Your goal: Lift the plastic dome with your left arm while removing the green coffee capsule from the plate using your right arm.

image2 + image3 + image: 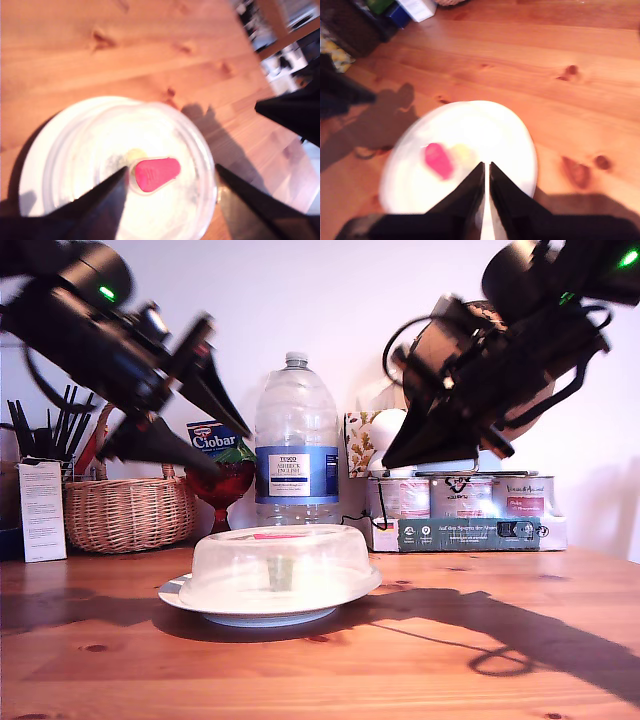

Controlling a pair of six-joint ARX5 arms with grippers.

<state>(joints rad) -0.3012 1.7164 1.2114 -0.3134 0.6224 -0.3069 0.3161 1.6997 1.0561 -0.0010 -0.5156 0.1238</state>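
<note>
The frosted plastic dome (272, 565) with its red tab (275, 536) rests on the white plate (190, 598) in the middle of the wooden table. The green coffee capsule (281, 573) shows faintly through the dome. My first gripper (235, 453) hangs open above the dome toward the exterior view's left. In its wrist view its fingers straddle the red tab (156, 174) from above, apart from the dome (100, 150). My second gripper (385, 465) is shut and empty, high at the exterior view's right. Its wrist view looks down over the shut tips (487, 164) onto the plate (520, 140).
Behind the plate stand a large water bottle (295, 440), a red goblet (222, 490), a wicker basket (125, 510) with utensils, a Ciobar box (212, 437) and several tins (460, 495). A white carton (40, 510) is at the exterior view's left edge.
</note>
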